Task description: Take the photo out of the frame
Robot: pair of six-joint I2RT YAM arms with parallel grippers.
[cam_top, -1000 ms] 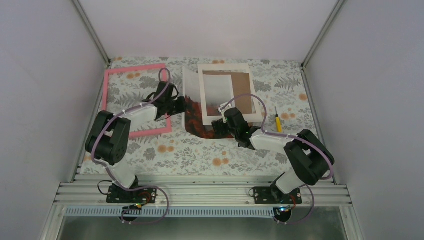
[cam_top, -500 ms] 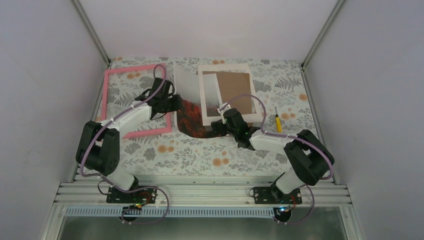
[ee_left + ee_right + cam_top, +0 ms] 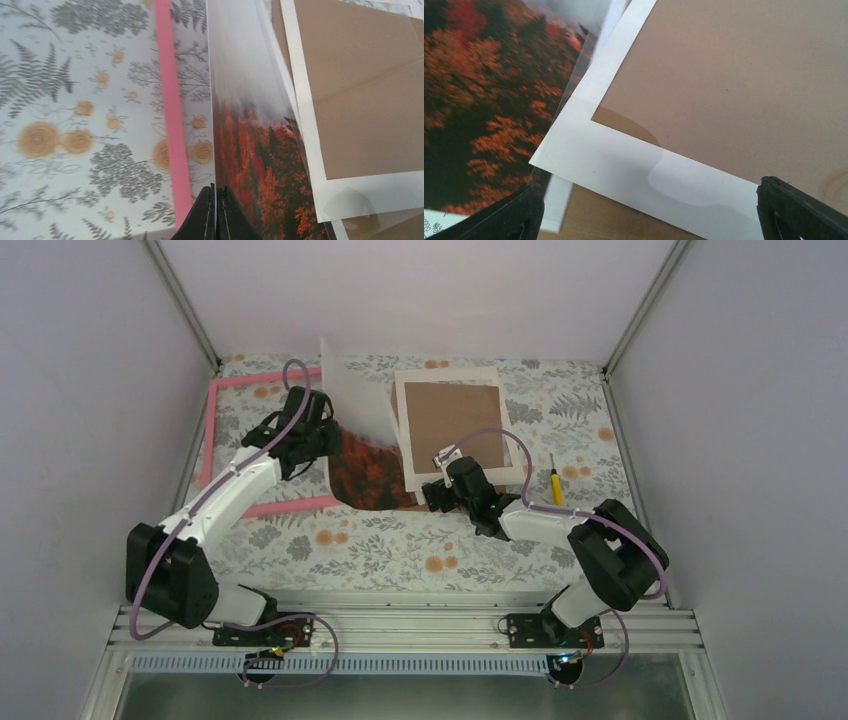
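Photo (image 3: 362, 455) stands curled on edge at upper centre of the overhead view, beside the pink frame (image 3: 213, 430) at upper left, pinched by the left gripper (image 3: 216, 192) (right gripper (image 3: 438, 492) gapes empty over the mat (image 3: 624, 165)), so carry it slowly, without creasing.

The left arm (image 3: 232, 488) and the right arm (image 3: 540, 522) both have smooth white links between bulky black joint housings. A thin lilac cable (image 3: 490, 430) loops loosely along each arm. Each arm ends in a flat black base (image 3: 262, 628) plate. The fingers (image 3: 514, 217) are matte black and wedge-shaped.
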